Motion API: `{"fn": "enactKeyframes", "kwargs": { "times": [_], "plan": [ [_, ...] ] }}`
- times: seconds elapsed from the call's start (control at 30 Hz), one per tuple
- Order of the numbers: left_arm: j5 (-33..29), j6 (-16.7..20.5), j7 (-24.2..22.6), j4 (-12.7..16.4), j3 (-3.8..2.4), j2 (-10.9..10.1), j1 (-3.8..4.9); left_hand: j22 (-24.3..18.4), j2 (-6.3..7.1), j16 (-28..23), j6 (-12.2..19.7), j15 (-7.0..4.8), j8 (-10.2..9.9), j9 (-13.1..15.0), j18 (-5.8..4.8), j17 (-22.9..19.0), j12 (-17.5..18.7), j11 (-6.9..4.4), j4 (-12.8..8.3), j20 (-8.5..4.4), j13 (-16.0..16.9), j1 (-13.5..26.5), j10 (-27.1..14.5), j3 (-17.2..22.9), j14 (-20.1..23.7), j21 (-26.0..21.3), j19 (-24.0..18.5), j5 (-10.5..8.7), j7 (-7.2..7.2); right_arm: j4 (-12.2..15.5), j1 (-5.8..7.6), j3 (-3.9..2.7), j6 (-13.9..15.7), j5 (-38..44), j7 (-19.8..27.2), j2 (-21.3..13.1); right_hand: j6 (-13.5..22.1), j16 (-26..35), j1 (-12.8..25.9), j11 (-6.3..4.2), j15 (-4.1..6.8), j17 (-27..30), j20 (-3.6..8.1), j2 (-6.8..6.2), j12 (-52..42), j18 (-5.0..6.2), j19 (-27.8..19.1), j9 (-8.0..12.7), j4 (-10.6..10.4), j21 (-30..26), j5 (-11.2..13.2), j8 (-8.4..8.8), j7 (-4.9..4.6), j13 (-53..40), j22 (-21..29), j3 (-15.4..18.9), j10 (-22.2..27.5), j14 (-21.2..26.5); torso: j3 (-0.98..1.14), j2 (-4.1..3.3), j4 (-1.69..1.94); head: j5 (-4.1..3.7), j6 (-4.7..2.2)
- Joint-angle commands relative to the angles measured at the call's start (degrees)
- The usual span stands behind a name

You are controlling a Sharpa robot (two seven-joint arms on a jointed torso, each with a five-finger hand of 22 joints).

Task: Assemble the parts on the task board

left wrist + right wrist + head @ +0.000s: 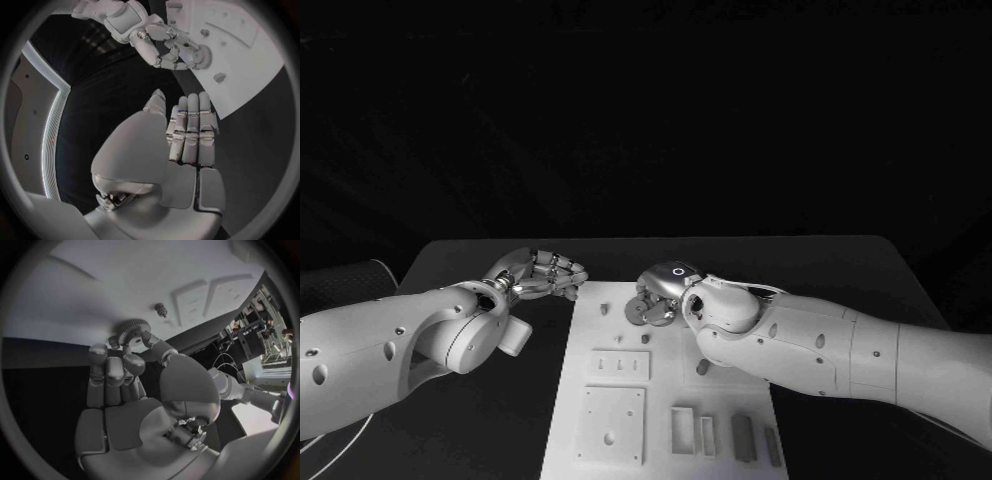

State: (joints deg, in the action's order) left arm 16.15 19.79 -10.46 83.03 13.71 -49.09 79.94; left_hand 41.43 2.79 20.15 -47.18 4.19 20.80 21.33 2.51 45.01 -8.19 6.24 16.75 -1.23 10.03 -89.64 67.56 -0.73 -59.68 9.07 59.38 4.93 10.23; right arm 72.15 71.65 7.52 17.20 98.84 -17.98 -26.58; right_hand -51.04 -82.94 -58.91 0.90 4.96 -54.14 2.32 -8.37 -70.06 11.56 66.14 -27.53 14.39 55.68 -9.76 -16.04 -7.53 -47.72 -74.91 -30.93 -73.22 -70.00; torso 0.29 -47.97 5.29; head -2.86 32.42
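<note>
i'm seeing the right robot hand sitting over the far end of the task board, its fingers pinching a small round gear-like part down at the board's surface. just beside it a little peg is standing in the board. the left robot hand is hanging over the black counter just off the board's left edge, fingers curled in together and holding nothing. nearer me, the board is carrying raised square plates and several narrow upright pieces.
</note>
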Motion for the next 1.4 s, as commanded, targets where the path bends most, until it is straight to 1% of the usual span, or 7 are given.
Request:
{"fn": "enactKeyframes", "kwargs": {
  "times": [0.03, 0.33, 0.53, 0.63, 0.67, 1.03, 1.4],
  "plan": [
    [0.14, -0.27, -0.42, 0.05, -0.04, 0.13, 0.06, 0.10, 0.26, -0.26, -0.44, -0.06, -0.21, 0.07, 0.38, 0.11, 0.37, 0.16, -0.04, -0.37, 0.06, -0.14, 0.43, 0.05, -0.32, -0.28, 0.18, 0.10, 0.15, -0.25, -0.17, 0.09, -0.52, -0.69, 0.25, 0.17, 0.39, 0.04, 0.36, 0.23, -0.16, 0.02, 0.24, -0.49, 0.27, 3.44, -0.14, 0.08, 0.06, 0.12, 0.24, 0.31, -0.15, 0.05, -0.48, 0.06, 0.00, -0.24, 0.05, 0.01, 0.04, -0.01, 0.10],
    [0.14, -0.57, -0.14, 0.01, -0.04, 0.11, 0.06, 0.11, 0.30, -0.34, -0.40, -0.05, -0.27, 0.08, 0.37, 0.17, 0.42, 0.18, -0.04, -0.35, 0.08, -0.09, 0.40, 0.02, -0.32, -0.33, 0.16, 0.09, 0.17, -0.86, -0.17, 0.14, -0.27, -1.35, 0.55, 0.29, 2.09, 0.25, 0.41, 0.83, -0.68, 0.54, 0.24, -1.06, 0.39, 3.44, -0.14, 0.63, -0.42, -0.08, 0.43, 1.38, -0.77, 0.07, -0.38, -0.26, 0.05, 0.06, 0.00, 0.01, 0.00, 0.01, 0.09],
    [0.16, -0.47, 0.07, -0.04, -0.04, 0.17, 0.06, 0.12, 0.37, -0.41, -0.35, -0.04, -0.32, 0.07, 0.37, 0.21, 0.47, 0.20, -0.05, -0.35, 0.09, -0.06, 0.37, -0.01, -0.31, -0.37, 0.14, 0.08, 0.19, -1.22, -0.17, 0.29, -0.83, -2.66, 1.00, 0.57, 2.93, 0.21, 0.37, 1.06, -0.95, 0.50, 0.16, -0.13, 0.41, 3.44, -0.25, 1.05, -0.50, -0.13, -1.01, 1.95, -0.98, 0.07, -0.44, -0.36, -0.03, 0.14, 0.00, 0.00, -0.03, -0.10, 0.04],
    [0.16, -0.63, 0.16, -0.11, -0.04, 0.24, 0.06, 0.13, 0.39, -0.44, -0.33, -0.04, -0.34, 0.07, 0.37, 0.23, 0.49, 0.20, -0.06, -0.35, 0.10, -0.09, 0.37, -0.01, -0.31, -0.39, 0.14, 0.09, 0.20, -1.40, -0.17, 0.33, -1.27, -3.11, 1.16, 0.59, 3.07, 0.20, 0.57, 1.04, -0.95, 0.50, 0.12, 0.00, 0.41, 3.44, -0.29, 1.14, -0.60, -0.13, -0.64, 2.05, -0.94, 0.08, -0.47, -0.21, -0.06, 0.18, 0.07, -0.03, -0.01, -0.11, 0.05],
    [0.16, -0.82, 0.24, -0.12, -0.04, 0.24, 0.06, 0.13, 0.38, -0.45, -0.33, -0.04, -0.34, 0.07, 0.37, 0.24, 0.49, 0.20, -0.06, -0.35, 0.10, -0.09, 0.36, -0.01, -0.30, -0.39, 0.14, 0.09, 0.20, -1.41, -0.18, 0.35, -1.40, -3.35, 1.22, 0.60, 3.23, 0.22, 0.73, 0.99, -0.93, 0.60, 0.09, 0.26, 0.43, 3.44, -0.35, 1.21, -0.76, -0.16, 0.38, 2.14, -0.88, 0.09, -0.48, -0.14, -0.07, 0.29, 0.09, -0.01, 0.02, -0.12, 0.06],
    [0.16, -1.30, 0.65, -0.36, -0.04, 0.28, 0.06, 0.14, 0.37, -0.57, -0.28, 0.00, -0.40, 0.08, 0.35, 0.29, 0.57, 0.24, -0.04, -0.32, 0.11, -0.02, 0.30, -0.03, -0.26, -0.46, 0.09, 0.08, 0.23, -1.42, -0.22, 0.45, -1.80, -3.43, 1.19, 0.19, 3.28, 0.23, 0.88, 0.96, -0.88, 0.65, 0.07, 0.24, 0.48, 3.44, -0.42, 1.28, -0.87, -0.18, 0.90, 2.18, -0.87, 0.11, -0.51, -0.05, -0.07, 0.39, 0.06, 0.02, 0.02, -0.11, 0.17],
    [0.51, -1.29, 0.64, -0.31, -0.04, 0.20, 0.06, 0.15, 0.36, -0.62, -0.27, 0.00, -0.42, 0.08, 0.35, 0.32, 0.60, 0.25, -0.06, -0.33, 0.13, -0.07, 0.28, -0.01, -0.25, -0.49, 0.08, 0.08, 0.24, -1.35, -0.22, 0.51, -0.57, -3.46, 1.55, -0.60, 2.23, -0.02, 0.74, 0.94, -0.83, 0.05, 0.13, 0.61, 0.43, 3.44, -0.31, 1.20, -0.89, -0.07, 0.51, 1.65, -0.85, 0.07, -0.60, -0.07, -0.11, -0.01, 0.05, -0.01, -0.05, -0.11, 0.28]
  ]
}}
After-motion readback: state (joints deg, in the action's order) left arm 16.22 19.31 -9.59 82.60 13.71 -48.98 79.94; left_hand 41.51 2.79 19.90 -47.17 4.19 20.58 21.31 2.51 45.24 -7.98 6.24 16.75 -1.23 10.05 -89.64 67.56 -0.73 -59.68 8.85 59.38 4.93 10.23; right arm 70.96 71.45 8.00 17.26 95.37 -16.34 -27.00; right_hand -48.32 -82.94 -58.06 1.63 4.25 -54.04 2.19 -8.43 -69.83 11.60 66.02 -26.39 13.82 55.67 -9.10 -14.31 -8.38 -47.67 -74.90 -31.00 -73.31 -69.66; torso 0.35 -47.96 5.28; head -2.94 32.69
